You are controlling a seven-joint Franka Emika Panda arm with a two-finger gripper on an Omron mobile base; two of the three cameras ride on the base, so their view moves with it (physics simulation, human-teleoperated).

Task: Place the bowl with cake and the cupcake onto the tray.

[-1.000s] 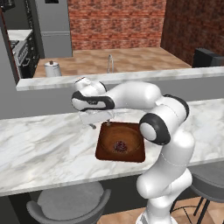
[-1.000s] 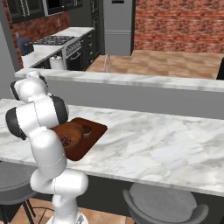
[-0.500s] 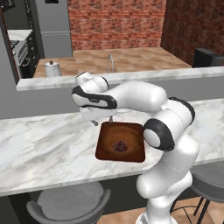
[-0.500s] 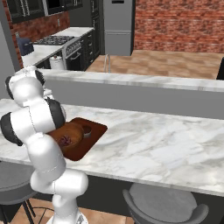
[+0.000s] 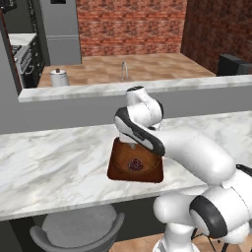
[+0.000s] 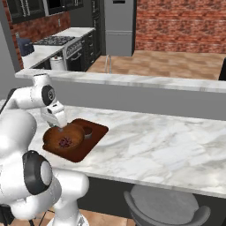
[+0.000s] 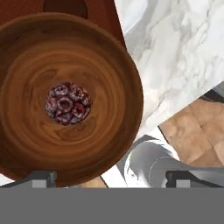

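One tray: the maroon tray (image 6: 95, 143) lies on the marble worktop (image 6: 167, 141), directly below the pincer and near the worktop's front edge.
Tray edges: in the hand view the tray (image 7: 103, 13) shows past the bowl's rim at the top, and bare marble (image 7: 175, 57) begins right beside it.
Open room: the worktop (image 5: 54, 162) is bare on both sides of the tray (image 5: 147, 175); a raised grey ledge (image 5: 74, 91) runs behind it.
One bowl: the bowl (image 6: 64, 140) sits on the tray, straight under the pincer; in the hand view the bowl (image 7: 65, 157) spreads from the left edge past the middle.
Bowl contents: one dark reddish cake (image 7: 67, 103) at the centre; it also shows in the left base view as the cake (image 5: 135, 164).
One cupcake: the cupcake (image 6: 87, 131) stands on the tray just beside the bowl, on the bowl's far side from the pincer's base; in the hand view its dark top (image 7: 64, 6) peeks above the bowl's rim.
Pincer: the pincer (image 7: 109, 179) hangs above the bowl, fingers wide apart and holding nothing; one fingertip (image 7: 41, 178) shows over the bowl's near rim, the other off to the side.
Pincer, right base view: the pincer (image 6: 59, 126) points down over the bowl's back rim.
Two stools: one stool (image 5: 78, 229) and another stool (image 6: 165, 205) stand below the worktop's front edge.
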